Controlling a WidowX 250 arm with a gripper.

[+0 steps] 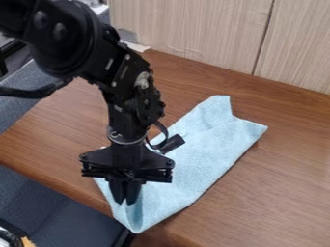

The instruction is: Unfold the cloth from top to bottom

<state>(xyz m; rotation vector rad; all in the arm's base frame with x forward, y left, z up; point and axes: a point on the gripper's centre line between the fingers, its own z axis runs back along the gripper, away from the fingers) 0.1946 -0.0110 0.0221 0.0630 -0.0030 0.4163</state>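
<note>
The light blue cloth [206, 154] lies slantwise on the wooden table, from the upper right down to the table's front edge. It is a long folded strip with an uneven upper end. My gripper [125, 200] points down over the cloth's lower left end, its fingers close together and shut on the fabric. Around the fingertips the cloth bends into a raised fold, and its lowest corner sits at the table edge. The arm hides part of the cloth's left side.
The wooden table [283, 193] meets a pale wood-grain panel [193, 29] at the back. Its front left edge slants down from the left side of the view. Dark blue-grey seating [45, 207] stands below that edge.
</note>
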